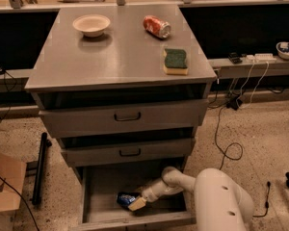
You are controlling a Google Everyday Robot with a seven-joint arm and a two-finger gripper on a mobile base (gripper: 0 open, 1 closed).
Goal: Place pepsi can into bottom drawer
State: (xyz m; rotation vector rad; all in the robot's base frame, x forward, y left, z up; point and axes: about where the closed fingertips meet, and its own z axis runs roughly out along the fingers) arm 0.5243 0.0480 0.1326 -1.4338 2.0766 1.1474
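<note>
The bottom drawer point(103, 177) is pulled open below the two upper drawers, its grey floor showing. The dark-blue pepsi can point(125, 198) lies on its side low in the drawer, near the front middle. My gripper point(136, 202) reaches down into the drawer from the right, on a white arm point(183, 182). Its fingers sit around the can's right end, and the can is at or on the drawer floor.
On the cabinet top stand a white bowl point(91, 24), a red-orange soda can point(157, 26) on its side and a green-yellow sponge point(176, 61). Cables trail on the floor to the right. A black bar point(40, 167) and a cardboard box point(5, 186) are at the left.
</note>
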